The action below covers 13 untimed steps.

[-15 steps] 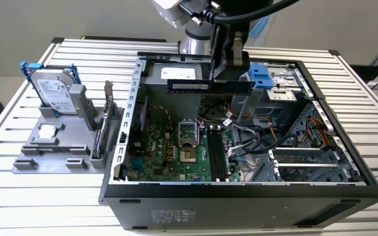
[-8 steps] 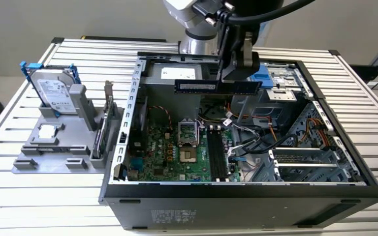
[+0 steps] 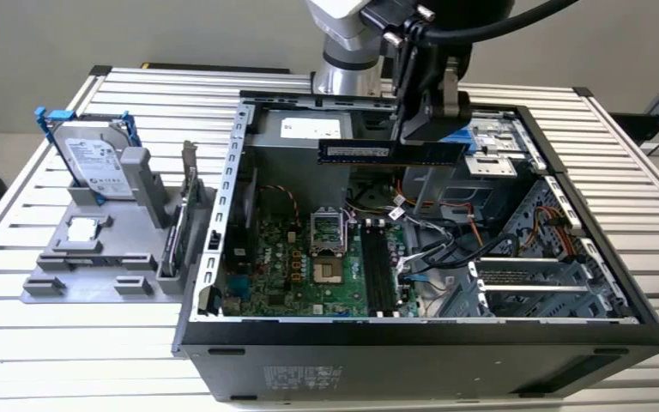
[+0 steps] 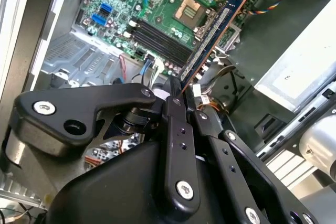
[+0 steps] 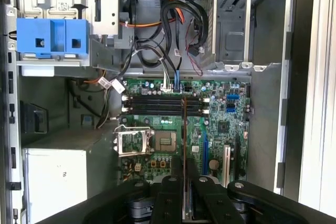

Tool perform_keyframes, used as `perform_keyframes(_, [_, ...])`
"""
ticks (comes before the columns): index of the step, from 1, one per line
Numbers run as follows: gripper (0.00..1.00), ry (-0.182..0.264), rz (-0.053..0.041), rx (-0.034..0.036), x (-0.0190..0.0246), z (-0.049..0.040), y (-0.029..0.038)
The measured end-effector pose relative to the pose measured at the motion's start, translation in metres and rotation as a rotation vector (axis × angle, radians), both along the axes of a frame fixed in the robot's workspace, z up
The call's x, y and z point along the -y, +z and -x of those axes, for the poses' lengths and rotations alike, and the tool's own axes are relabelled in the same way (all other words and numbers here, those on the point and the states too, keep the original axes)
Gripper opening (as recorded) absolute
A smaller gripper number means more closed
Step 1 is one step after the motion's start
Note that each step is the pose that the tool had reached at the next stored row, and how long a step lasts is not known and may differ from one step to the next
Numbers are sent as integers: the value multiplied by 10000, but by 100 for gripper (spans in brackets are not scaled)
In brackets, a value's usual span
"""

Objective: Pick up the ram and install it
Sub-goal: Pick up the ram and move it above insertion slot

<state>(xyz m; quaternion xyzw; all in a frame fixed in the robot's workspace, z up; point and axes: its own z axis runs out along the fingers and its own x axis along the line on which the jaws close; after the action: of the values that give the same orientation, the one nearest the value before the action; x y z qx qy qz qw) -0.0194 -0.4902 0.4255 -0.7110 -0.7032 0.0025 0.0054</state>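
Roughly halfway, as a judgement from how things lie: on the slatted table (image 3: 638,197), an open computer case (image 3: 421,339) on its side, with the motherboard (image 3: 295,266) exposed in the lower middle of the exterior view; on that board, a row of long memory slots (image 3: 377,270), bare in both wrist views, nothing seated there; above them, well clear of the board and touching nothing, the ram (image 3: 364,152), level in the upper middle of the exterior view; clamped near its middle by the gripper (image 3: 427,139), fingers drawn narrow onto the stick's flat faces, the longer part reaching toward the exterior view's left; so pick-up done, seating not yet done. Seen edge-on in the first wrist view, the ram (image 5: 184,129) running across the slots (image 5: 157,106) rather than along them; same crossing in the second wrist view, ram (image 4: 212,38) over slots (image 4: 157,38); likely out of line with the sockets for now. For room: case walls standing all round the board, open from above; drive cage with a blue bracket (image 5: 52,38) and a pale metal box (image 5: 52,177) to one side; a tangle of cables (image 5: 173,30) just beside one end of the slots, looking the tightest spot; processor socket (image 4: 190,10) near the slots' long side; grey fixture (image 3: 89,257) with the hard drive (image 3: 92,159) at the exterior view's left, well apart from the case interior.
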Motion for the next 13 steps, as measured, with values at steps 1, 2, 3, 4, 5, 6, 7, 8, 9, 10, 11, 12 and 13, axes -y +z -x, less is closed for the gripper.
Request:
perform_keyframes(1, [0,0,0,0,0,-17,0])
perform_keyframes(2, [0,0,0,0,0,-34,0])
perform_keyframes(3, [0,0,0,0,0,-50,0])
perform_keyframes(4, [0,0,0,0,0,-67,0])
perform_keyframes(5, [0,0,0,0,0,-82,0])
perform_keyframes(6, [0,0,0,0,0,-97,0])
perform_keyframes(7, [0,0,0,0,0,-112,0])
perform_keyframes(8, [0,0,0,0,0,-127,0])
perform_keyframes(9, [0,0,0,0,0,-142,0])
perform_keyframes(10, [0,0,0,0,0,-157,0])
perform_keyframes(11, [0,0,0,0,0,-172,0])
perform_keyframes(12, [0,0,0,0,0,-187,0])
perform_keyframes(13, [0,0,0,0,0,-202,0])
